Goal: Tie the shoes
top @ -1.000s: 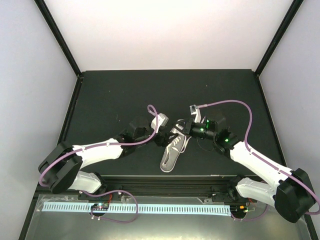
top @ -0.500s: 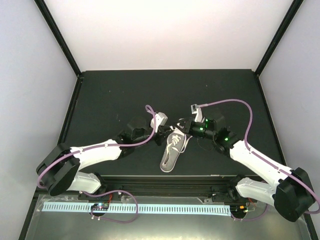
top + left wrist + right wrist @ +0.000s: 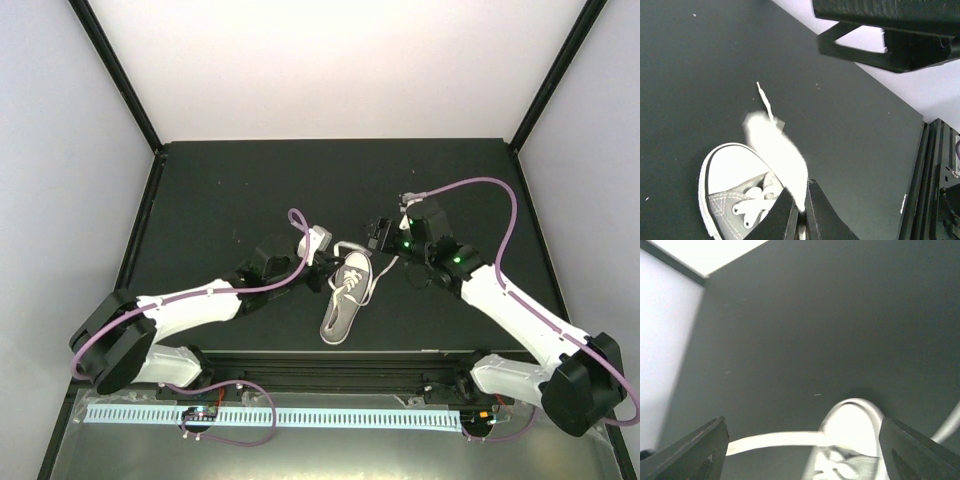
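My left gripper (image 3: 799, 202) was pinched shut on a white lace (image 3: 777, 150) above the grey sneaker (image 3: 345, 295), mid-frame in the top view. My right gripper (image 3: 378, 238) gaped wide, holding nothing.

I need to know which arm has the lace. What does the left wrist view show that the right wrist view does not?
Left wrist only: the left gripper, jaws shut on a blurred white lace. Right wrist only: the right gripper, jaws wide apart and empty. Both: the white toe of the sneaker on the black table.
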Available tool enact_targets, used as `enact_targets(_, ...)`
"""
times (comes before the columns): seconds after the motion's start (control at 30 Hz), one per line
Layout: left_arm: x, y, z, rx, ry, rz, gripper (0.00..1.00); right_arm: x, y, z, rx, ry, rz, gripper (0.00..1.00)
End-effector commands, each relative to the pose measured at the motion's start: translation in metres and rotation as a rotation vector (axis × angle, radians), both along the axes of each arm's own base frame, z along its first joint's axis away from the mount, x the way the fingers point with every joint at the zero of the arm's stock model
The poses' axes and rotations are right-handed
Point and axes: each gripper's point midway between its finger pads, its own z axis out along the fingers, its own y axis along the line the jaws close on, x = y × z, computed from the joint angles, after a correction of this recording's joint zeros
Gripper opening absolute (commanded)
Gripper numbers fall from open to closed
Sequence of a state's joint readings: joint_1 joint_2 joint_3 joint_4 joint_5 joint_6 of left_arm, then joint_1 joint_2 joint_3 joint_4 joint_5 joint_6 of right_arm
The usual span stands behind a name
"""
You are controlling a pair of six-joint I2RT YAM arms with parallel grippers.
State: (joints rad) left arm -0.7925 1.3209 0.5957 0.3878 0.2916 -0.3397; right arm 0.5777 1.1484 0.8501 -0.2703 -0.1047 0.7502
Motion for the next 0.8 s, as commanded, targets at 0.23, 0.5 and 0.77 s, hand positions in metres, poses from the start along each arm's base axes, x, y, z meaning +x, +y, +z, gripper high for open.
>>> enact_targets(0.23,-0.001,0.015,-0.002,0.020,0.076,0.081,0.02,-0.006,-0.063,-0.092,-0.346,0.185,-0.123,0.86)
enact_targets(0.5,-0.006,0.014,-0.001,0.010,0.099,0.061,0.02,-0.013,-0.060,-0.143,-0.329,0.298,-0.142,0.79)
enact_targets(0.77,-0.010,0.012,-0.005,0.017,0.115,0.042,0.01,-0.009,-0.063,-0.176,-0.300,0.344,-0.229,0.75)
